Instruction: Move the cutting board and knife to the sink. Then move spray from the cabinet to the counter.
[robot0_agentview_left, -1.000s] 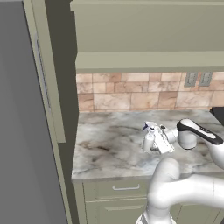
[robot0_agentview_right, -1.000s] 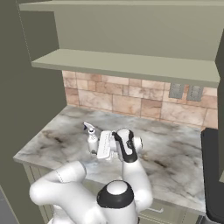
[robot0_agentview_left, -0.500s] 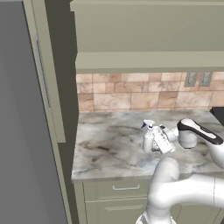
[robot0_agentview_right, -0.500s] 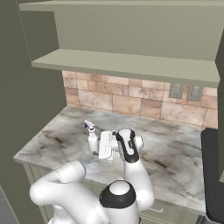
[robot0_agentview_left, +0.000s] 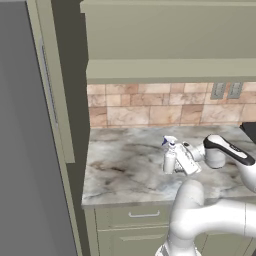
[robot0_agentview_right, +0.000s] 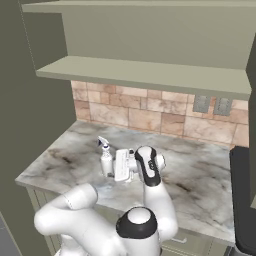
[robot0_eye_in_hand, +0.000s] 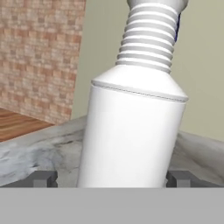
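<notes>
White spray (robot0_eye_in_hand: 135, 131) with ribbed neck stands upright on the marble counter (robot0_agentview_left: 125, 170), between fingers (robot0_eye_in_hand: 43, 178) spread apart.

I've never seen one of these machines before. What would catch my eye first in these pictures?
Most likely the big white arm bending over the marble counter, its claw open around a small white spray bottle standing upright near the counter's middle. Seen from the hand, the bottle looms huge between the two dark fingertips. Behind runs a tan stone-tile wall, under a bare sage-green shelf.
</notes>
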